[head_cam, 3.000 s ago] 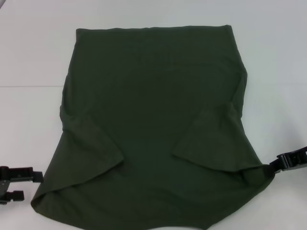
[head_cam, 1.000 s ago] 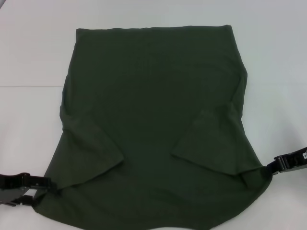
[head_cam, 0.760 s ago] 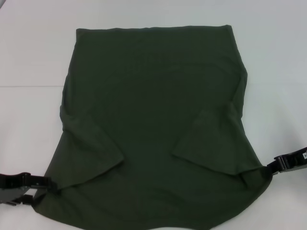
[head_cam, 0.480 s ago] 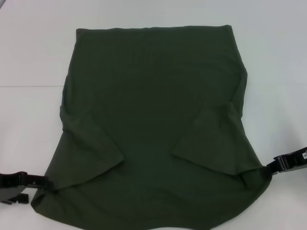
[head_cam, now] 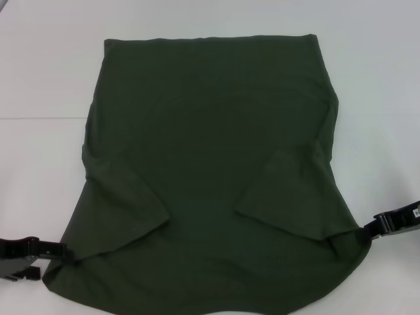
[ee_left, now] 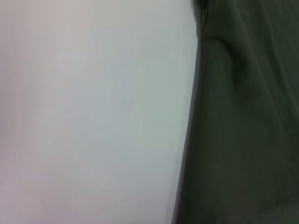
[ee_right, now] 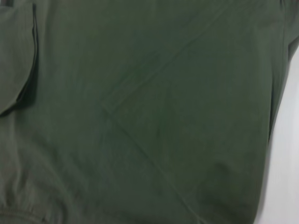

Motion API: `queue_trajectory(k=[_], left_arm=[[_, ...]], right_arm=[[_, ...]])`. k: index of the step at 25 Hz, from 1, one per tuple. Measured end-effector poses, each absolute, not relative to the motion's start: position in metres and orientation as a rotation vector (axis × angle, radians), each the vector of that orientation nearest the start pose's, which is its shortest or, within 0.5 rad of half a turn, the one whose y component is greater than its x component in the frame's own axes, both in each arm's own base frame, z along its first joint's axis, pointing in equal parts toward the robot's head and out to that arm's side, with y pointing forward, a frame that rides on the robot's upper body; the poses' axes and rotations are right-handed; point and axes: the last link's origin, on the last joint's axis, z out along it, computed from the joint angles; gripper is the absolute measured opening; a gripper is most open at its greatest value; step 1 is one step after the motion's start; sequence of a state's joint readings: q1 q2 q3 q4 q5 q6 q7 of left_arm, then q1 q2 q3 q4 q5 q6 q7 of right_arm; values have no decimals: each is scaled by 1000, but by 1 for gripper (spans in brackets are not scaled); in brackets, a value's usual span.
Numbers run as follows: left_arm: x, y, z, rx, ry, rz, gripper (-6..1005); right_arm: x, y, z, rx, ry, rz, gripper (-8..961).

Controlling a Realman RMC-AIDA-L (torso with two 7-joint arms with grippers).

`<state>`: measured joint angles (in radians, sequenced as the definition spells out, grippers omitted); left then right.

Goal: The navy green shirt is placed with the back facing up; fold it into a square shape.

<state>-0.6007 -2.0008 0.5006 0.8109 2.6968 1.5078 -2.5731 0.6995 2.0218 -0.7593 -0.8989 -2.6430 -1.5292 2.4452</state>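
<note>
We list the shirt [head_cam: 210,177] as plain dark olive green, matte, without print; the counter [head_cam: 46,72] as plain white; the left end effector [head_cam: 56,252] and right end effector [head_cam: 371,230] as black.

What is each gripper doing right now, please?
Left gripper: at the shirt's near left corner; open, not holding it.
Right gripper: at its near right corner; closed, holding it.

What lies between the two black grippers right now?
In the head view, only the dark olive-green short-sleeved fabric shirt spans it, sleeves folded in; the left gripper and right gripper sit at its near corners.
</note>
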Motion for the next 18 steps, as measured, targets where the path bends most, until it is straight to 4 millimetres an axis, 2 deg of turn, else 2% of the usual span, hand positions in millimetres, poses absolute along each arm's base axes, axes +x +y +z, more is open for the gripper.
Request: queue_trajectory(k=[18], left_arm=[[-326,341,45,2427,2450,50,759]], right_arm=[[271,374,43,-2344,1560,-147,83]])
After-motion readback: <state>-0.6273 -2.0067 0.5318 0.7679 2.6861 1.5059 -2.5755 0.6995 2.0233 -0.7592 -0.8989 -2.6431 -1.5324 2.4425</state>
